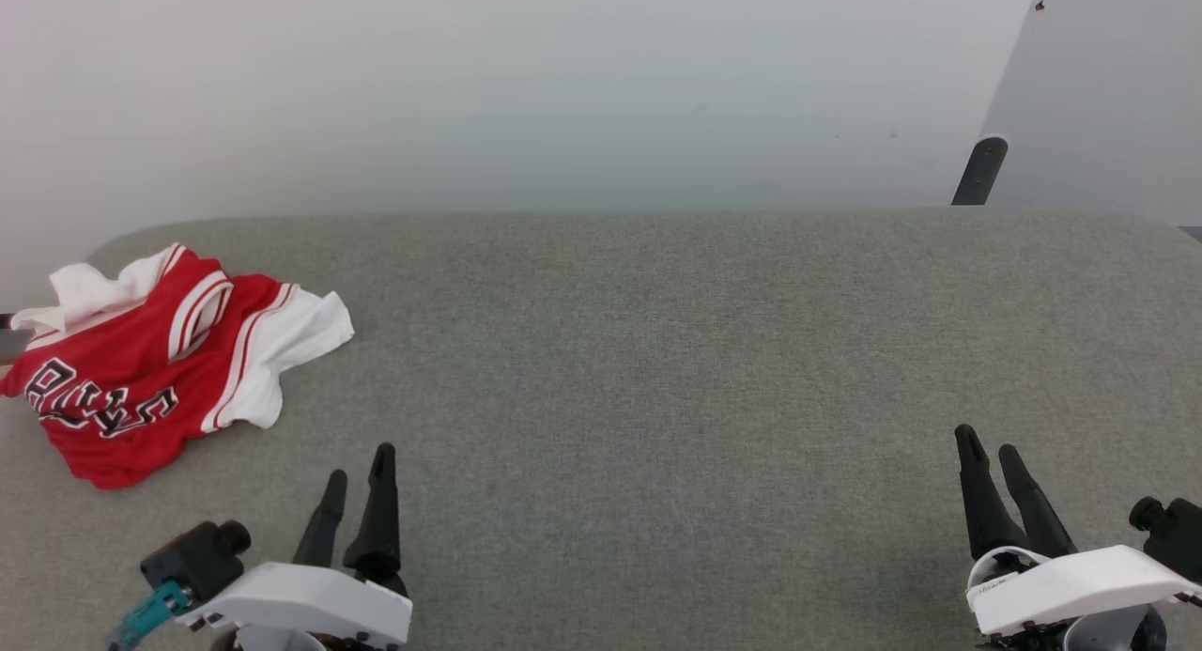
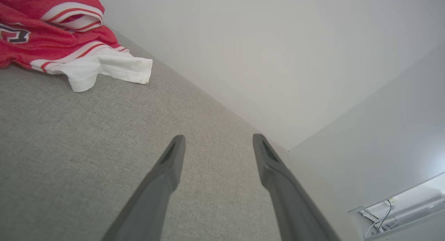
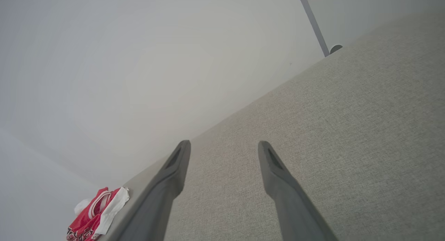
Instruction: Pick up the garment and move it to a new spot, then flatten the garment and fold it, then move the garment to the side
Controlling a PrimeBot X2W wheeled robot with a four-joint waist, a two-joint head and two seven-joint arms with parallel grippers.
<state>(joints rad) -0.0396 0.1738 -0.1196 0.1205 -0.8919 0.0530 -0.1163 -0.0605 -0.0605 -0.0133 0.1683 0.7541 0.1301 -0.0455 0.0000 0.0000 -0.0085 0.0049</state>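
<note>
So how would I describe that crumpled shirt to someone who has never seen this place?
Start from the wide grey fabric surface and go to its left end, up and to the left of the left gripper. There lies the garment, a crumpled red jersey with white sleeves and red-white striped trim. Its black, white-edged lettering sets it apart from the plain grey around it.

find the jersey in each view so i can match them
Head view: jersey at far left, crumpled on the grey surface.
Left wrist view: top left corner.
Right wrist view: small, bottom left.
Shared landmark: the surface's far edge against the white wall.
</note>
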